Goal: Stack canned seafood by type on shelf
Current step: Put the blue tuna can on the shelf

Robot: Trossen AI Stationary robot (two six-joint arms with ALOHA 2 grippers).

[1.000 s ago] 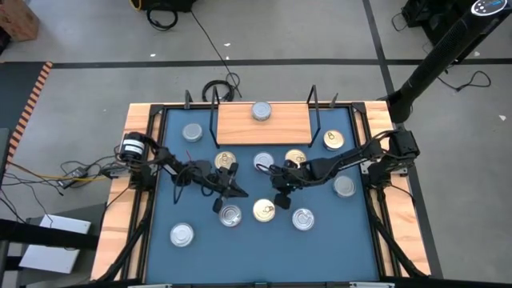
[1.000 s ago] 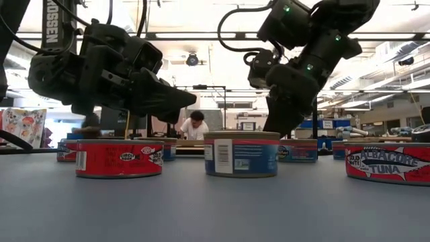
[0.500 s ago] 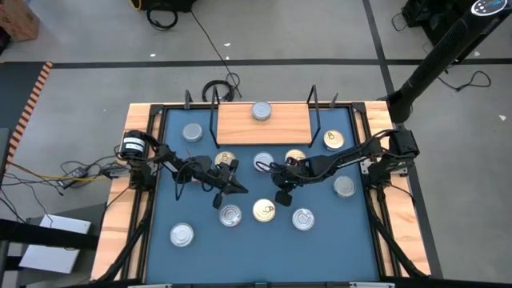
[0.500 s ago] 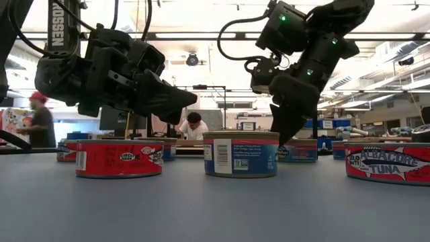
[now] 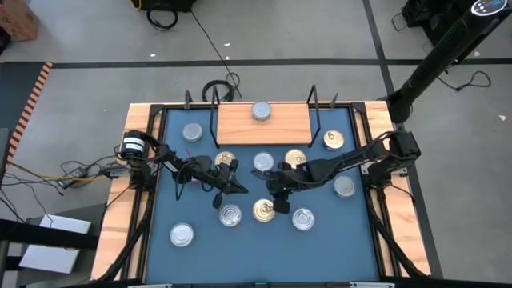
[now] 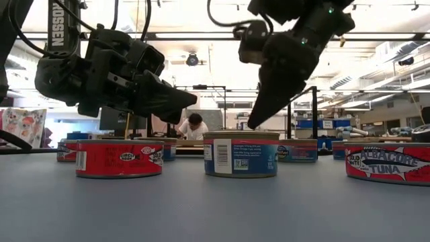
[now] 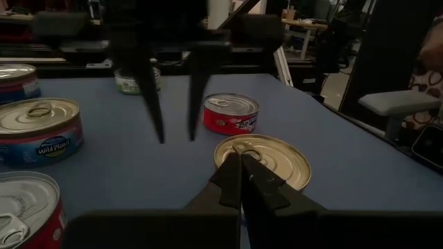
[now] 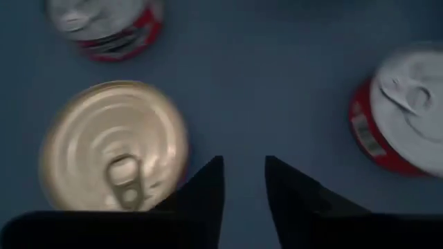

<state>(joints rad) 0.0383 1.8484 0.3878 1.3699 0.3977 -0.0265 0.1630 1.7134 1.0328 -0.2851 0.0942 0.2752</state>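
Lying just beside the right fingers (image 8: 208,187), a gold-topped tin (image 8: 114,145).

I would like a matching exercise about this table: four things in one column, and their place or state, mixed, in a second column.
Things:
1. left gripper
2. right gripper
3. shelf
4. gold-topped tin

Places or states:
A. carries one silver-topped tin
B. fingers pressed together, above the blue mat
C. lies on the mat between two silver-topped tins
D. fingers slightly apart, pointing down at the mat beside the gold-topped tin

Pairs: 1-B, 2-D, 3-A, 4-C
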